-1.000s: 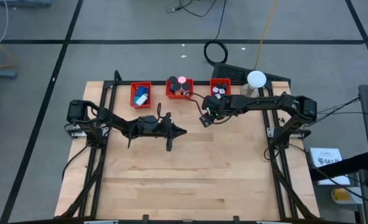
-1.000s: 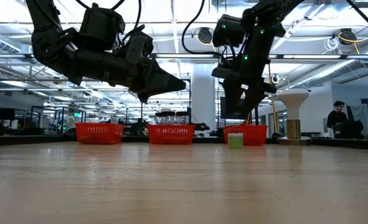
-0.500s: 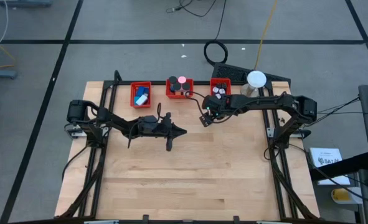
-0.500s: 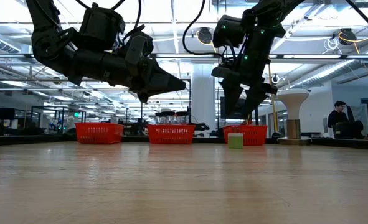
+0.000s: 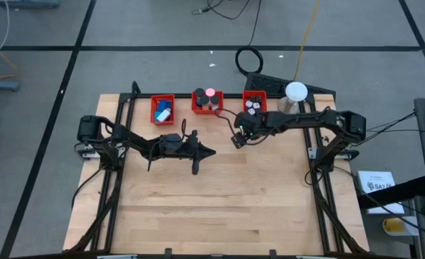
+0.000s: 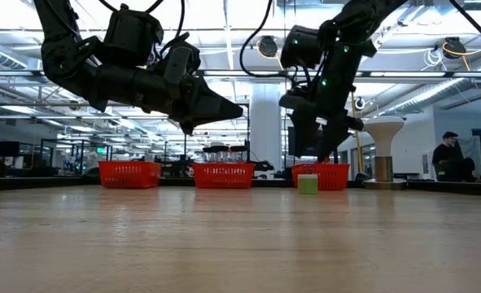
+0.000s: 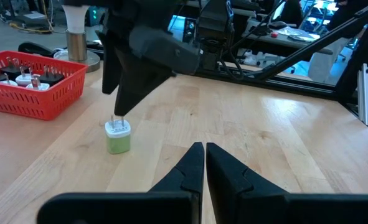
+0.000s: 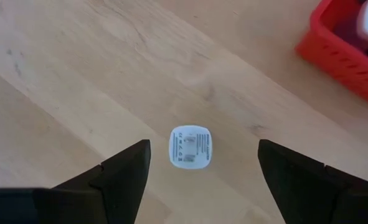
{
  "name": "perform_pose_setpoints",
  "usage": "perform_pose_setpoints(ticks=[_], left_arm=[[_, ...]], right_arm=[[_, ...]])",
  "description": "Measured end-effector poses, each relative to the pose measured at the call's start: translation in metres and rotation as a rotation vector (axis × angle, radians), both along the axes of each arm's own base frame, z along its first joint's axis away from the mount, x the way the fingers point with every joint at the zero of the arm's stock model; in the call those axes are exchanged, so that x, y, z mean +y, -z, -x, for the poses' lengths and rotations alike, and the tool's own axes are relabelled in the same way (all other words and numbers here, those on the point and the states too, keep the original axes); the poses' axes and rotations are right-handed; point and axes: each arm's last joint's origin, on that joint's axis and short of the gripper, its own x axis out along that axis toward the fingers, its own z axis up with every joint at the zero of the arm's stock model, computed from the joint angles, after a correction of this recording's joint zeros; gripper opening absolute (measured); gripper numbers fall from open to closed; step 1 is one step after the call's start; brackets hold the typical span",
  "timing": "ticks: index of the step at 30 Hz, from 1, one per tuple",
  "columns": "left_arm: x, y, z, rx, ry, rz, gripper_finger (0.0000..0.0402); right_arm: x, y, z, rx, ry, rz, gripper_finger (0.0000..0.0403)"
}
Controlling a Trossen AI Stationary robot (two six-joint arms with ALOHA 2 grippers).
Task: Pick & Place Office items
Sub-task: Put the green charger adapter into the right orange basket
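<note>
A small charger cube (image 7: 117, 137), green with a white top and two prongs pointing up, stands on its base on the wooden table (image 5: 212, 208), in front of the right red bin (image 5: 254, 103). My right gripper (image 8: 202, 152) hangs open straight above the cube (image 8: 190, 147), one finger to either side and clear of it; the low view shows the gripper (image 6: 317, 150) above the cube (image 6: 308, 184). My left gripper (image 5: 211, 152) hovers shut over the table's middle, pointing almost level toward the right, and holds nothing.
Three red bins (image 5: 162, 109) (image 5: 206, 101) (image 5: 254, 103) stand in a row along the far edge with blue, black, pink and white items inside. A white dome lamp (image 5: 295, 91) stands at the far right. The near half of the table is bare wood.
</note>
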Motion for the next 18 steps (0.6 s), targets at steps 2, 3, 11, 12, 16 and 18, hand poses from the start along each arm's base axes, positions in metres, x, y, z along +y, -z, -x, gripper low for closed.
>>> perform_pose_setpoints(ticks=[2, 3, 11, 12, 16, 18], left_arm=[[0.0, 0.0, 0.0, 0.0, 0.0, 0.0, 0.0017], [0.0, 0.0, 0.0, 0.0, 0.0, 0.0, 0.0017], [0.0, 0.0, 0.0, 0.0, 0.0, 0.0, 0.0017], [0.0, 0.0, 0.0, 0.0, 0.0, 0.0, 0.0017], [0.0, 0.0, 0.0, 0.0, 0.0, 0.0, 0.0017], [0.0, 0.0, 0.0, 0.0, 0.0, 0.0, 0.0017]], right_arm=[[0.0, 0.006, 0.001, -0.012, 0.0, 0.003, 0.0291], [0.001, 0.009, 0.002, -0.018, -0.001, 0.004, 0.0291], [0.001, 0.032, 0.003, -0.013, -0.008, 0.006, 0.0284], [0.001, 0.036, 0.001, -0.004, -0.018, 0.003, 0.0279], [0.001, 0.053, -0.004, 0.032, -0.04, -0.022, 0.0256], [0.0, 0.057, -0.005, 0.039, -0.043, -0.022, 0.024]])
